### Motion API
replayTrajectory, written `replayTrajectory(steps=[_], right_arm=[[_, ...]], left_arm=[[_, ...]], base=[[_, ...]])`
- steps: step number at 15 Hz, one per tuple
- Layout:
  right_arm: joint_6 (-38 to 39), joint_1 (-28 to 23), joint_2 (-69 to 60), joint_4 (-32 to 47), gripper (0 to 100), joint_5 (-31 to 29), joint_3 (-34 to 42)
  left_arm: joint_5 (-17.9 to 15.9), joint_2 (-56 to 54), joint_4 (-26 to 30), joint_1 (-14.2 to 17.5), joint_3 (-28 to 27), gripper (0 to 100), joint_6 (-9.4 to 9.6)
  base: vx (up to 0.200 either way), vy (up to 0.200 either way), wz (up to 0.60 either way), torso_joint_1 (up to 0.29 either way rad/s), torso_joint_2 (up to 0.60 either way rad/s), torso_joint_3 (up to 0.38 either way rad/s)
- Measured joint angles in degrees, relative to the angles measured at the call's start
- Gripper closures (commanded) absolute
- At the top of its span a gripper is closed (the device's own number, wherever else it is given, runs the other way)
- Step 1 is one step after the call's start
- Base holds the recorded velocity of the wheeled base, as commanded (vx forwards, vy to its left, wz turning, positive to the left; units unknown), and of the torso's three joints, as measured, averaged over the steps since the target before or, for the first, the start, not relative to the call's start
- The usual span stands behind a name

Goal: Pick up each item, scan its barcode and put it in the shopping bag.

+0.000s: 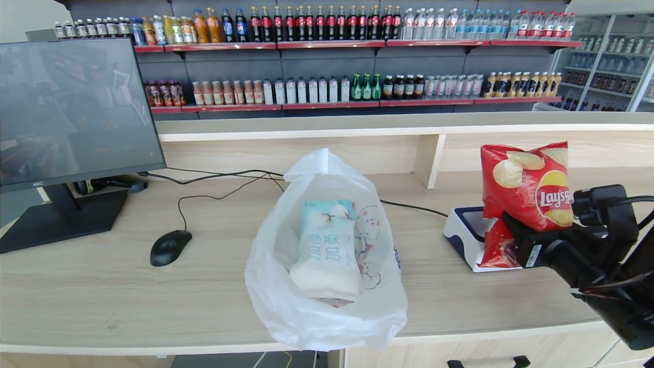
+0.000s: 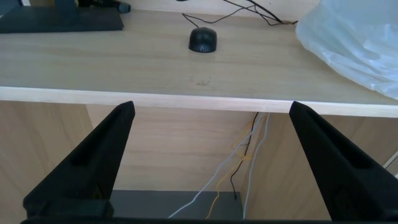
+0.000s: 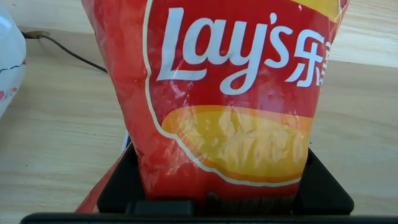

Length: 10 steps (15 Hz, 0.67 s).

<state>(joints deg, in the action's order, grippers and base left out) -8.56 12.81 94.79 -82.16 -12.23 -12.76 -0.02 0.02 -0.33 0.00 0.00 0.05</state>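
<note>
- Right hand (image 1: pixel 513 227) is seen closed on the lower part of the red chip bag (image 1: pixel 526 184); the bag is held upright.
- Chip bag is positioned over the white and blue scanner (image 1: pixel 462 230) at the right of the worktop (image 1: pixel 102 286); contact between the two cannot be told from this angle.
- White shopping bag (image 1: pixel 286 306) is stood open at the middle of the worktop, near its front edge.
- A pale blue and white pack (image 1: pixel 327 245) is lodged inside the shopping bag.
- Left hand (image 2: pixel 211 107) is held just in front of and above the front edge of the worktop, fingers spread wide, nothing gripped.
- Black mouse (image 1: pixel 170 247) and monitor (image 1: pixel 76 107) are noted at the left of the worktop.
</note>
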Motion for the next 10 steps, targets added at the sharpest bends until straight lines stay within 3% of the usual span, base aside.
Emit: replayTrajectory(steps=[10], right_arm=[[0.29, 0.00, 0.46, 0.40, 100, 0.07, -1.07]], left_arm=[[0.00, 0.00, 0.01, 0.00, 0.00, 0, -0.05]], base=[[0.000, 0.000, 0.00, 0.000, 0.00, 0.000]])
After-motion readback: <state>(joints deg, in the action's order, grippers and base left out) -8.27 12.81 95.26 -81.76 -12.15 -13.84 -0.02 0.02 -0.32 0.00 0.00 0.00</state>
